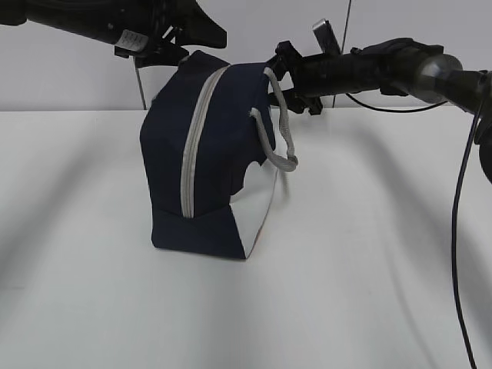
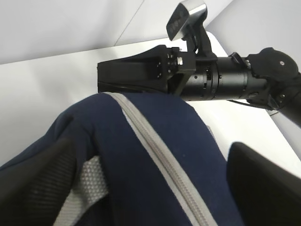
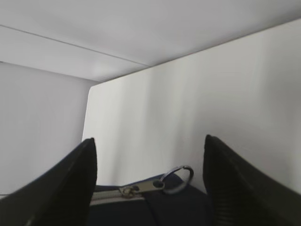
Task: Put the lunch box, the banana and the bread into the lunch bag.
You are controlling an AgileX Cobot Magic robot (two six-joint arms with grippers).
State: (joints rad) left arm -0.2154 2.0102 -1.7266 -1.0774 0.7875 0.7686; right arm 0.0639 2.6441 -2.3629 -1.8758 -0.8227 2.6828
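The navy lunch bag (image 1: 219, 181) stands on end on the white table (image 1: 369, 254), its grey zipper (image 1: 192, 146) closed and a grey handle (image 1: 281, 132) hanging at its right. My left gripper (image 2: 150, 146) is open, its fingers (image 2: 33, 183) wide apart on either side of the bag's top (image 2: 155, 122). My right gripper (image 3: 148, 146) is open just above the bag's upper far end, with the zipper's ring pull (image 3: 178, 179) lying between its fingers, untouched. The lunch box, banana and bread are out of view.
Both black arms reach in over the bag from the top corners of the exterior view, the left (image 1: 84, 19) and the right (image 1: 384, 65). A black cable (image 1: 460, 200) hangs at the right edge. A pale wall (image 1: 69, 69) stands behind the table.
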